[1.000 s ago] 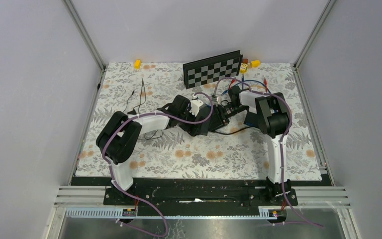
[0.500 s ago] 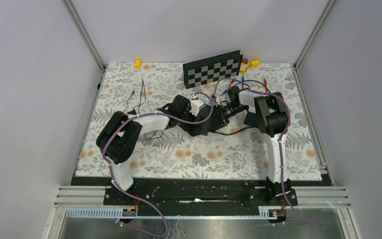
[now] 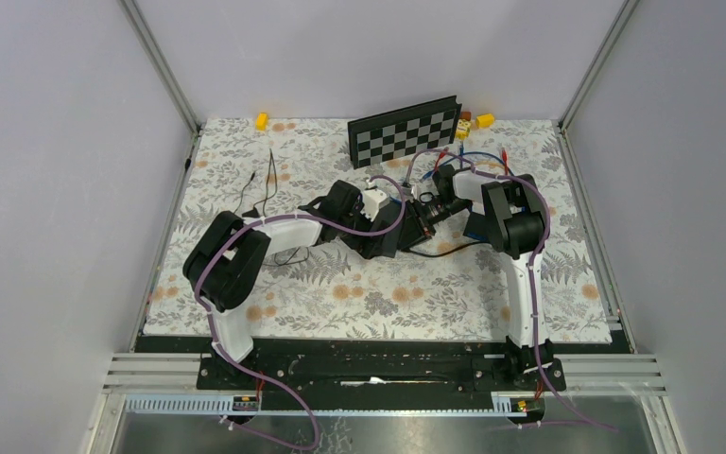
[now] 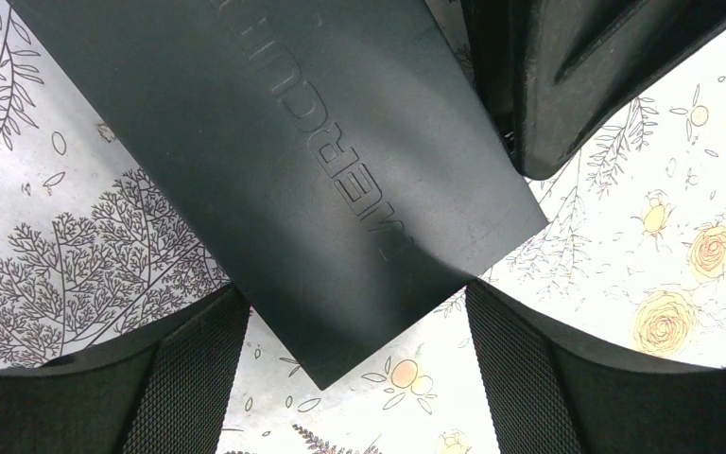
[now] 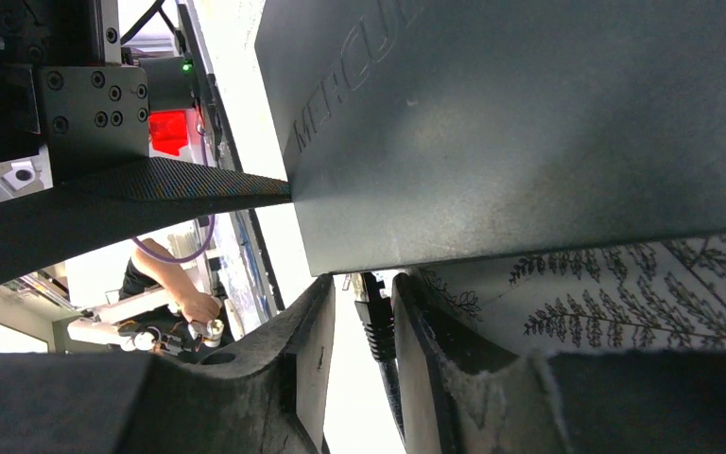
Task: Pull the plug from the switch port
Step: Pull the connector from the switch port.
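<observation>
Where my arms meet (top view): both wrists crowd together at mid-table, just near of the checkerboard. My left gripper comes in from the left and my right gripper from the right. The switch lies between them, mostly hidden under me.
Why two arms: I judge that one steadies the box so the other can draw the plug without dragging the box over the floral mat.
Cable (top view): a dark lead loops away at the near right of the cluster.
Left hold (left wrist view): my fingers stand wide, one on each side of a corner of the switch, ribbed pads against its edges. I read this as a bracing clamp.
Switch look: a flat, matte black casing with raised lettering and sharp corners, held tilted above the mat.
Right hold (right wrist view): my fingers are narrow with the plug between them. One pad touches it and a slit of light shows at the other, so I cannot tell whether the grip is complete.
Plug place: at the switch's edge, seemingly seated in its port, not yet out.
Plug look: small and black, with a ribbed boot and a thin black cable trailing back toward my wrist.
</observation>
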Tool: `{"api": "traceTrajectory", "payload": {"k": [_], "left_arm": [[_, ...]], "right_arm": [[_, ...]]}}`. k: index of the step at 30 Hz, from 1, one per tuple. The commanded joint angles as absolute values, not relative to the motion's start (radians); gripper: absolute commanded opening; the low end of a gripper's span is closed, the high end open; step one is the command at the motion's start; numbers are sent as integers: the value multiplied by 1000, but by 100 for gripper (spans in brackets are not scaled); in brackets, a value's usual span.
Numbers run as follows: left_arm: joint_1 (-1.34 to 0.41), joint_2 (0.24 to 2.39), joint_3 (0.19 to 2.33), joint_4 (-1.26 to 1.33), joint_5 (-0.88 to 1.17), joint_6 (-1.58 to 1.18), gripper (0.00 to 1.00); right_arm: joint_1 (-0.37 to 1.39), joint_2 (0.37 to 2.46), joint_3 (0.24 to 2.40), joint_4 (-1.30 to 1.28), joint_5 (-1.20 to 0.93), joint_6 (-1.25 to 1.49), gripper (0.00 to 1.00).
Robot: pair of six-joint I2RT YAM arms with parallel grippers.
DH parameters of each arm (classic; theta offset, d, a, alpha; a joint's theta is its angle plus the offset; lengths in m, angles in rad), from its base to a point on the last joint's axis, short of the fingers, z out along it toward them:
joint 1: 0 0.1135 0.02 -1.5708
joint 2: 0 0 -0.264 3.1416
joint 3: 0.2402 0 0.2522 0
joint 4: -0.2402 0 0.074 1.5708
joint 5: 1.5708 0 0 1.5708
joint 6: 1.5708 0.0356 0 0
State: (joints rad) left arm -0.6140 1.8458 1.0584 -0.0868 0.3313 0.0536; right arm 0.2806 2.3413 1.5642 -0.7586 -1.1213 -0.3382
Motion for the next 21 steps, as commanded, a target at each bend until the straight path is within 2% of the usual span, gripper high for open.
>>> {"api": "traceTrajectory", "payload": {"k": [1,14,21], "left_arm": [[-627,1921,1015,-170,390,24,85],[-627,1918,1018,-172,387,37,85],[-627,1914,1017,-175,393,41,87]], "right_arm": [[298,2380,1571,-759,-1066,-354,35],[297,2382,1568,-745,-1054,-333,29],[298,2382,1564,-729,-1040,-314,19]]}}
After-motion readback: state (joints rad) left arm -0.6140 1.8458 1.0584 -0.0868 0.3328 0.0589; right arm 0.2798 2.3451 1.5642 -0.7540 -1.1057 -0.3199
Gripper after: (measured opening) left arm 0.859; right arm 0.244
